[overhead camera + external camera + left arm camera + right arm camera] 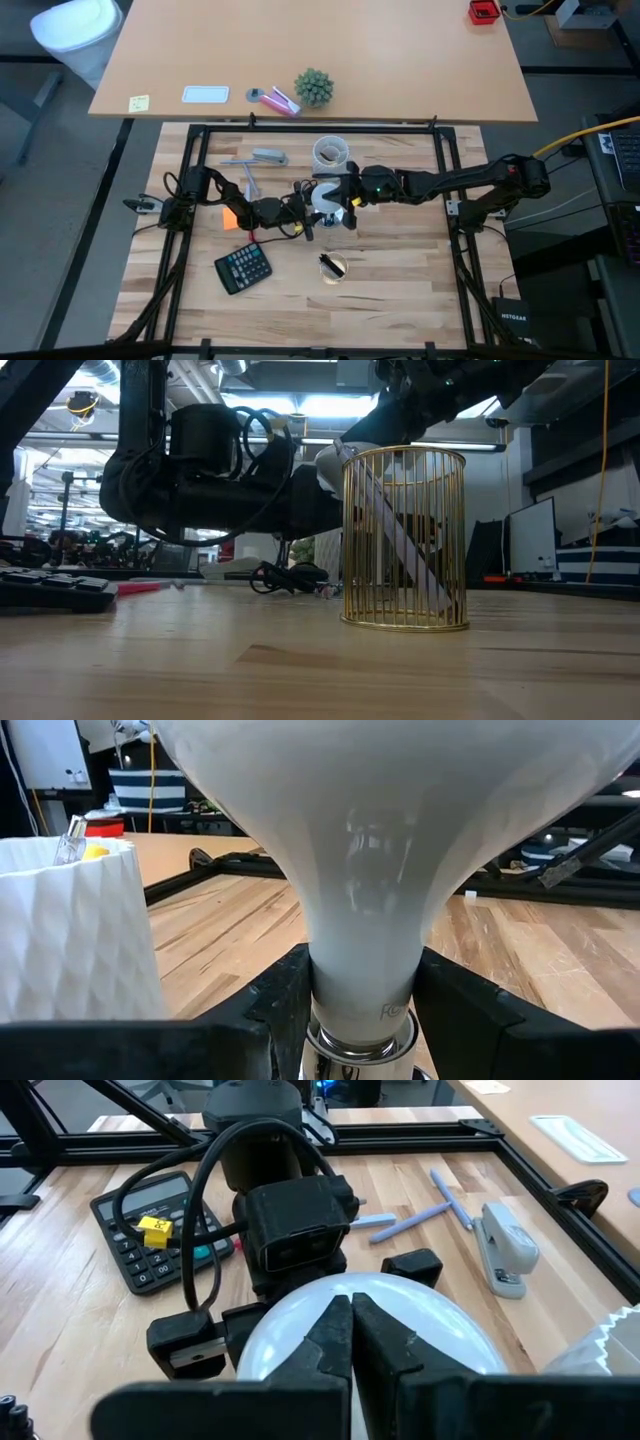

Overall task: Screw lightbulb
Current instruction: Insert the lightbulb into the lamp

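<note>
The white lightbulb (325,194) stands upright at the table's middle, its neck (360,950) down in the silver socket (360,1045). My left gripper (362,1020) reaches in level from the table's left, its fingers on either side of the neck's lower end and the socket's rim. My right gripper (352,1335) comes from the table's right, slanting down, shut, with its tips on the bulb's dome (440,1320). The socket's lower part is hidden below the left wrist view. My left gripper pinches the bulb's neck, just above the socket's silver rim (400,1042), between its two fingers (285,1005), coming level from the table's left. The bulb rises upright above the fingers. What the socket stands on is out of view. My right gripper presses its shut fingertips (335,1340) on the top of the bulb's dome (300,1305), slanting down from the table's right. Nothing is between the fingers.
A pale ribbed cup (330,152) stands just beyond the bulb. A gold wire holder (405,540) with a pen stands nearer the front edge. A calculator (243,267), a stapler (268,157) and loose pens (420,1220) lie left of the middle. A black frame (195,135) rings the table.
</note>
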